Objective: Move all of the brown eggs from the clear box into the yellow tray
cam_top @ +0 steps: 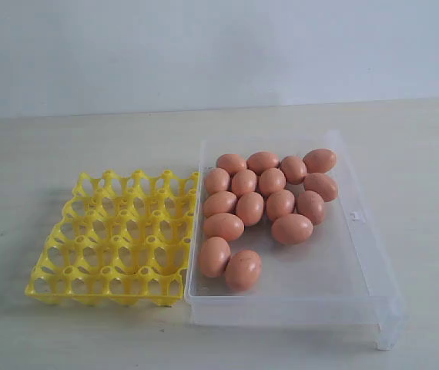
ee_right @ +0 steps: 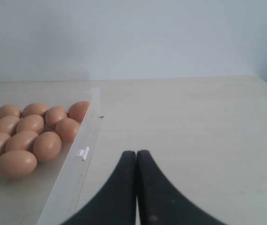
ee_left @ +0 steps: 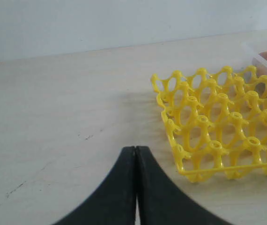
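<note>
While eggs point(cam_top: 250, 208) lie in the box point(cam_top: 320, 270) right of the tray point(cam_top: 104, 291), our left claw point(ee_left: 136, 149) and right claw point(ee_right: 136, 153) are each pinched together.

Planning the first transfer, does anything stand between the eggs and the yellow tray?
Only the low wall of the clear box separates the brown eggs from the yellow tray beside it. No lid is on, and the tray's cups look empty.

left tool point(ee_left: 136, 154): jaws pressed together, empty | right tool point(ee_right: 136, 159): jaws pressed together, empty
</note>
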